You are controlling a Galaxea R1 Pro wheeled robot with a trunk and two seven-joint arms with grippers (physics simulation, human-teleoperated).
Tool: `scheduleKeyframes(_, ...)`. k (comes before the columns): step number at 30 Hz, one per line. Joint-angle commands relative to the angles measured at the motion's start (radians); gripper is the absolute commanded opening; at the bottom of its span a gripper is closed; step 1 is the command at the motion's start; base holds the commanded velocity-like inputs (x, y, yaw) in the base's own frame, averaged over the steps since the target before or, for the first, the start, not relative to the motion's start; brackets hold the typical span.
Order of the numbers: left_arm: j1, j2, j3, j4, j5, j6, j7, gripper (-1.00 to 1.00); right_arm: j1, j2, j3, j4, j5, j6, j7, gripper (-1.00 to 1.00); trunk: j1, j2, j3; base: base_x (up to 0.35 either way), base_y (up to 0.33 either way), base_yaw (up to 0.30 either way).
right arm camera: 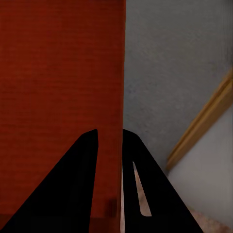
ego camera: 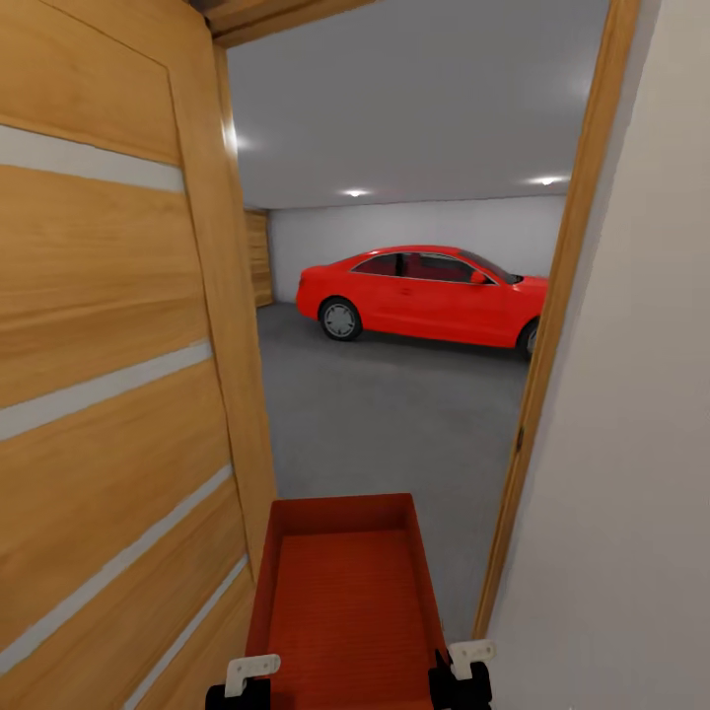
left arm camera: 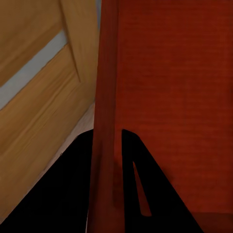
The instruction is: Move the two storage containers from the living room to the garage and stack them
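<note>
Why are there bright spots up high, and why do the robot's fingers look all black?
Head view: round ceiling lights glow on the grey garage ceiling. Left wrist view: the left gripper's fingers are dark, detail-less shapes clamping the orange-red open-top box's wall. Right wrist view: the right gripper's fingers look equally black.

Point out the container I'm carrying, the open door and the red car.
storage container (ego camera: 345, 602), head view, on its inner bottom.
door (ego camera: 108, 394), head view, on its wood face left of the opening.
red car (ego camera: 434, 301), head view, on its side door.
</note>
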Motion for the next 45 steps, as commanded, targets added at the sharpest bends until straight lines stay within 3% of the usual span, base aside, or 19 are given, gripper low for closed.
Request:
scheduleKeyframes(1,0.000,0.010,-0.013,0.000,0.015,-0.007,0.014,-1.00,-0.002,0.000,0.005,0.002,0.009,-0.001,-0.011,-1.00,0.000,-0.001,-0.001,0.100,0.162,-0.095)
scheduleKeyframes(11,0.000,0.010,-0.013,0.000,0.015,-0.007,0.014,-1.00,-0.002,0.000,0.005,0.002,0.009,0.000,-0.011,-1.00,0.000,-0.001,-0.001,0.032,0.072,-0.158)
scheduleKeyframes(29,0.000,0.010,-0.014,0.000,0.015,-0.007,0.014,-1.00,-0.002,0.000,0.005,0.002,0.009,-0.001,-0.011,-1.00,0.000,-0.001,-0.001,0.159,0.315,-0.252)
scheduleKeyframes(45,0.000,0.010,-0.013,0.000,0.015,-0.007,0.014,-1.00,-0.002,0.000,0.006,0.002,0.009,0.001,-0.011,-1.00,0.000,-0.001,-0.001,0.018,0.037,-0.191)
